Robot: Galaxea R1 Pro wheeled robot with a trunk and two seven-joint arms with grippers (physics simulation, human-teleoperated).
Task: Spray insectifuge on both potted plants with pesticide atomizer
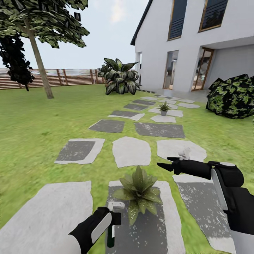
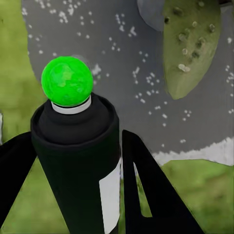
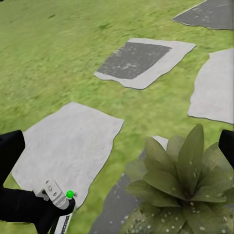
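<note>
Lawn w/ grey and white stepping stones (image 1: 131, 151) runs up to a white house; slatted fence (image 1: 53, 78) at the back, tree on the left, dark bush (image 1: 233, 95) on the right.

Left gripper (image 1: 112, 219) is clamped on the pesticide atomizer (image 1: 112, 225), low in the head view, held upright just beside the near potted plant (image 1: 139, 192). Round green cap is at the top by the leaves, black body between the fingers. Left wrist view looks along the black body (image 2: 78, 161), which sits between both fingers. Near plant's leaves already carry white speckles, as does the slab under it, so coverage there looks under way, judging by that alone.

Far potted plant (image 1: 163, 108) sits well up the path, on a white stone.

Right gripper (image 1: 165, 165) hangs over the path holding nothing, fingers apart per the right wrist view.

Handling: bottle looks light, rigid, smooth plastic, so prob. slippery and apt to twist if pinched high. Best hold is mid-body, as now, w/ the nozzle free and aimed at the leaves.
</note>
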